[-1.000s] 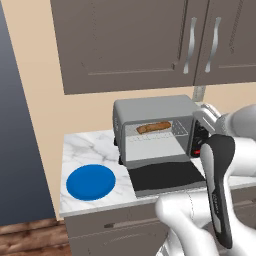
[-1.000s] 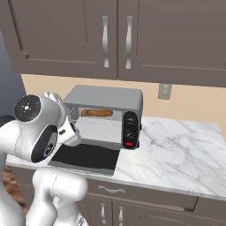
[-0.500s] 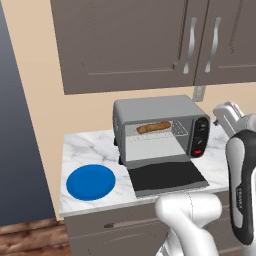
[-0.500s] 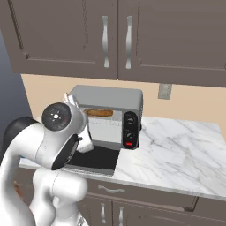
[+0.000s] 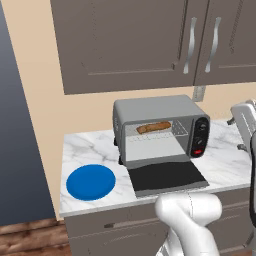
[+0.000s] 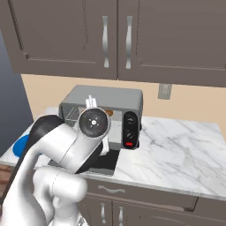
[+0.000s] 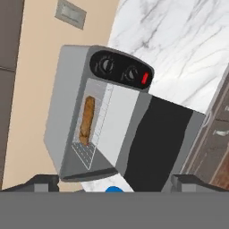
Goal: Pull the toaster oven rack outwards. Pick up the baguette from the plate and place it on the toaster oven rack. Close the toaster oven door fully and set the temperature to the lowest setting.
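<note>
The toaster oven [image 5: 159, 111] stands on the marble counter with its toaster oven door [image 5: 167, 176] dropped flat in front. The baguette [image 5: 154, 128] lies on the toaster oven rack [image 5: 176, 131], inside the cavity. The blue plate [image 5: 91, 181] at the left is bare. In the hand view my gripper [image 7: 115, 182] hovers above and away from the toaster oven [image 7: 71, 103]. It is open, fingertips wide apart with nothing between them. That view shows the baguette [image 7: 87, 120], the door [image 7: 156, 143] and the dark control panel's knobs [image 7: 106, 66].
My white arm [image 6: 75, 145] crosses in front of the oven [image 6: 106, 93] in the right base view, hiding much of its cavity. Grey cabinets [image 5: 150, 40] hang above. A wall outlet [image 6: 164, 91] sits right of the oven, with open marble counter [image 6: 181, 154] beyond.
The arm has swung to the right, across the oven's front in the right base view. The gripper has stayed open. Baguette, door and plate have not moved.
</note>
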Robot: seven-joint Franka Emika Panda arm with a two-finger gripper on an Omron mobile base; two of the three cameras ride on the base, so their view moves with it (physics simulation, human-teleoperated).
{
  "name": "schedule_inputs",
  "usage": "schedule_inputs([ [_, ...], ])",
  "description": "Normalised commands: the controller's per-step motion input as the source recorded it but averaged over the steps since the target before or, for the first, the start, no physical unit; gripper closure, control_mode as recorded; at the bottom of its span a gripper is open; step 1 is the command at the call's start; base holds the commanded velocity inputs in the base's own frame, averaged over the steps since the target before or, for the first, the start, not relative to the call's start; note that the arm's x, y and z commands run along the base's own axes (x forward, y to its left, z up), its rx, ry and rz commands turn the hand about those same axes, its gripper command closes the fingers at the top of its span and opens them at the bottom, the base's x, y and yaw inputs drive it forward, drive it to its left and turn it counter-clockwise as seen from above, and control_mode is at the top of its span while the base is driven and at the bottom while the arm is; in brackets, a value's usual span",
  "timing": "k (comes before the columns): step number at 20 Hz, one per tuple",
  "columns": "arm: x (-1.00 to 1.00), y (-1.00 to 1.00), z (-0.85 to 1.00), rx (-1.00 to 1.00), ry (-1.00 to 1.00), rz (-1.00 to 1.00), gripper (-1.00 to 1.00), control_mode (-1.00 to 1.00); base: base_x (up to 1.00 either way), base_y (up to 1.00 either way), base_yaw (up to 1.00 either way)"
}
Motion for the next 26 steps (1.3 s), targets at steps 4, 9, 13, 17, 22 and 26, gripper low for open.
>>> schedule_inputs([
  [4, 0.00, -0.24, 0.00, 0.18, 0.22, 0.00, -1.00, -1.00, 0.00, 0.00, 0.00],
  [9, 0.00, -0.19, -0.08, 0.16, 0.26, 0.00, -1.00, -1.00, 0.00, 0.00, 0.00],
  [13, 0.00, -0.18, -0.33, 0.15, 0.16, 0.00, -1.00, -1.00, 0.00, 0.00, 0.00],
  [17, 0.00, -0.06, -0.35, 0.05, 0.07, 0.00, -1.00, -1.00, 0.00, 0.00, 0.00],
  [22, 0.00, 0.00, -0.43, 0.01, 0.02, 0.00, -1.00, -1.00, 0.00, 0.00, 0.00],
  [26, 0.00, 0.00, -0.42, 0.03, 0.02, 0.00, -1.00, -1.00, 0.00, 0.00, 0.00],
])
